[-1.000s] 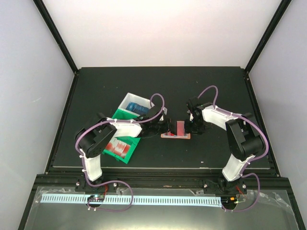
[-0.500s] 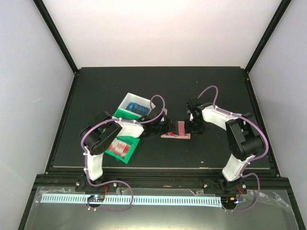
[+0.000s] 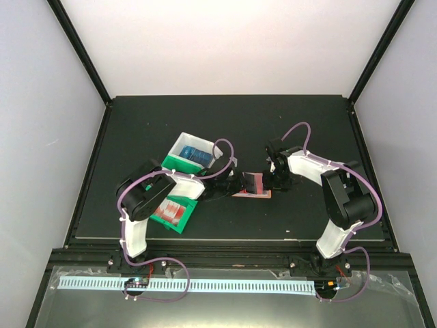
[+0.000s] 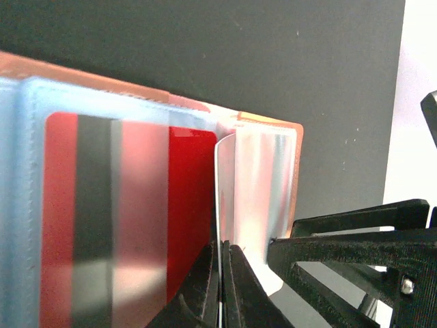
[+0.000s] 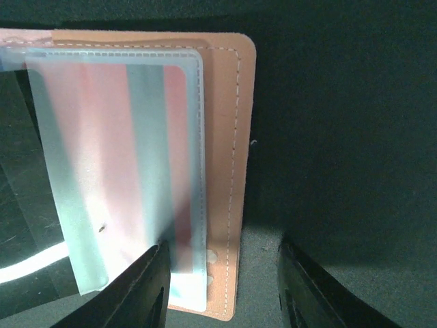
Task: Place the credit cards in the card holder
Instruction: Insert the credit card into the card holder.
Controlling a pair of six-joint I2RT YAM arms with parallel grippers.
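The salmon card holder [image 3: 258, 194] lies open on the dark table between the two arms. My left gripper [image 4: 222, 283] is shut on a thin dark credit card [image 4: 218, 225], seen edge-on, with its far end standing in the holder's pale pocket [image 4: 256, 178]. A red card with a dark stripe [image 4: 191, 198] sits in the neighbouring pocket. My right gripper [image 5: 222, 290] is open at the holder's corner [image 5: 222, 137]. One finger is over the pale pocket holding a red card [image 5: 109, 137]; the other is over bare table.
A green bin [image 3: 172, 210] holding red and white cards sits under the left arm. A white bin [image 3: 194, 152] with blue cards stands behind it. The right gripper's black fingers [image 4: 355, 239] stand close beside the left gripper.
The left arm has pushed a little to the right, towards the holder, with the card. The right arm has stayed still.
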